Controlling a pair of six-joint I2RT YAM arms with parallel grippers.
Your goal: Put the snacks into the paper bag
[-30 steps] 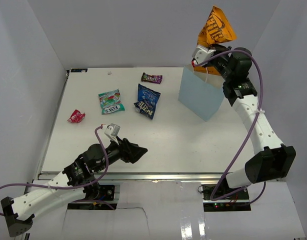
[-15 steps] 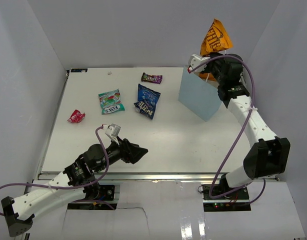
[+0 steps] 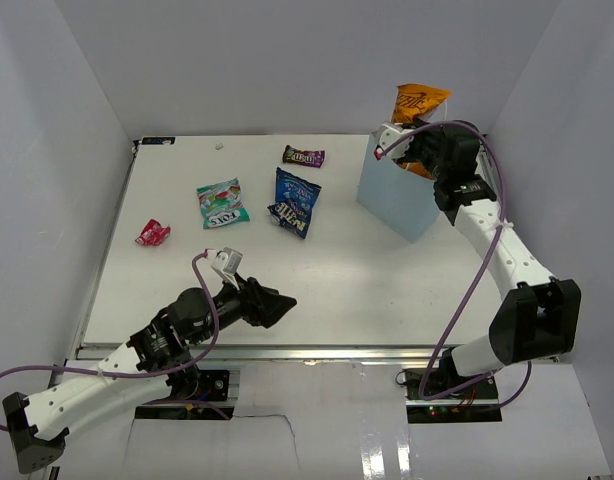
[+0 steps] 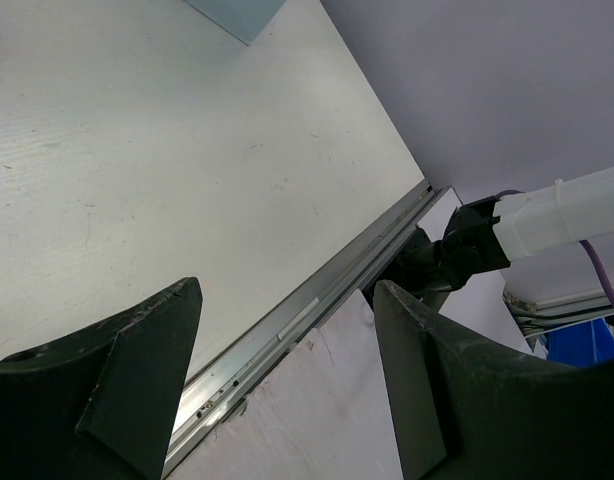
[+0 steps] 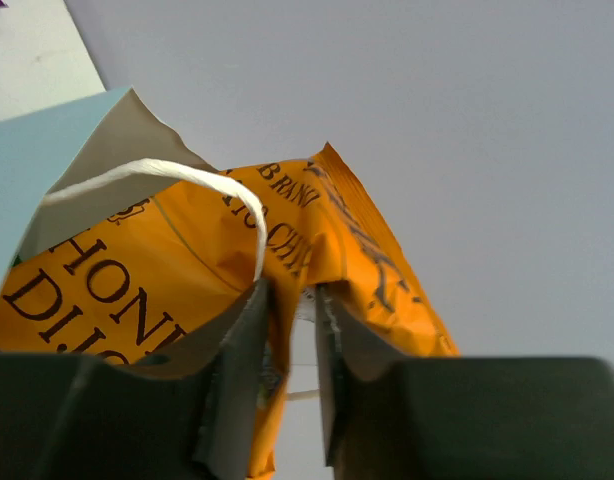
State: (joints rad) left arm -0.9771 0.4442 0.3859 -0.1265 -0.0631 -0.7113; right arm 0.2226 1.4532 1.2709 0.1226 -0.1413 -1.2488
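Note:
The light blue paper bag [image 3: 397, 200] stands upright at the back right of the table. My right gripper [image 3: 412, 150] hovers over its mouth. The orange chip bag [image 3: 419, 100] sticks up above the gripper. In the right wrist view its jaws [image 5: 292, 290] stand slightly parted. The orange bag [image 5: 167, 280] has its edge between them, lying against the left finger only, beside the white rope handle [image 5: 167, 175]. On the table lie a dark blue bag [image 3: 295, 202], a teal-white bag [image 3: 223, 203], a purple candy pack [image 3: 303, 155] and a red wrapper [image 3: 152, 233]. My left gripper [image 3: 277, 305] is open and empty near the front edge.
The table's metal front rail [image 4: 287, 330] runs just under the left gripper [image 4: 287, 290]. The right arm's base [image 4: 457, 255] shows beyond it. White walls close in the table on the left, back and right.
My right gripper has come down and left over the paper bag's mouth with the orange bag, and its jaws have parted a little. The left arm has stayed put.

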